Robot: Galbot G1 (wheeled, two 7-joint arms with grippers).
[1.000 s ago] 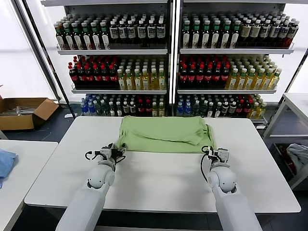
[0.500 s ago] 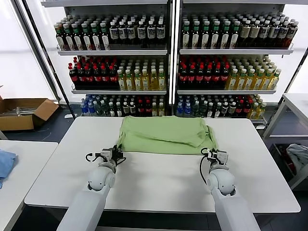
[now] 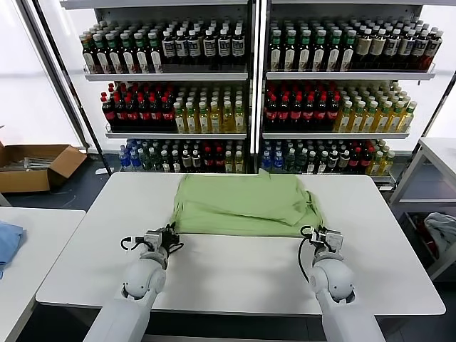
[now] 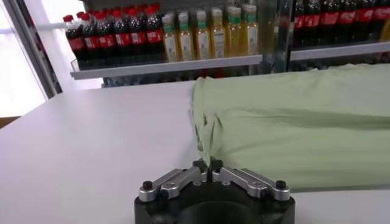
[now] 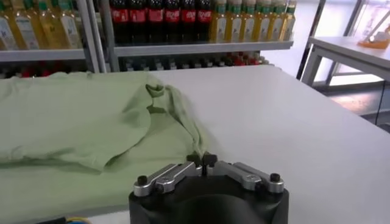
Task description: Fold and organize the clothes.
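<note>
Shelving (image 3: 249, 78) packed with rows of bottles fills the background, behind a white table (image 3: 235, 263). On the far half of that table lies the light green shirt (image 3: 246, 203), folded over itself into a broad rectangle with its plain side up and wrinkles along both side edges. A cardboard box (image 3: 35, 165) sits on the floor to the left, and a second table (image 3: 28, 249) with a bit of blue cloth (image 3: 8, 242) stands at the left edge.

Both arms reach in from the near side. The left pincer (image 4: 208, 169) is at the shirt's near left corner, its 2 fingers closed together on a pinch of the green fabric, which rises in a small crease from the tips. The right pincer (image 5: 203, 162) is at the near right corner, likewise closed, with the shirt's edge caught between its tips. In the head view the left pincer (image 3: 167, 234) and right pincer (image 3: 318, 233) sit just at the shirt's near hem, well apart.
</note>
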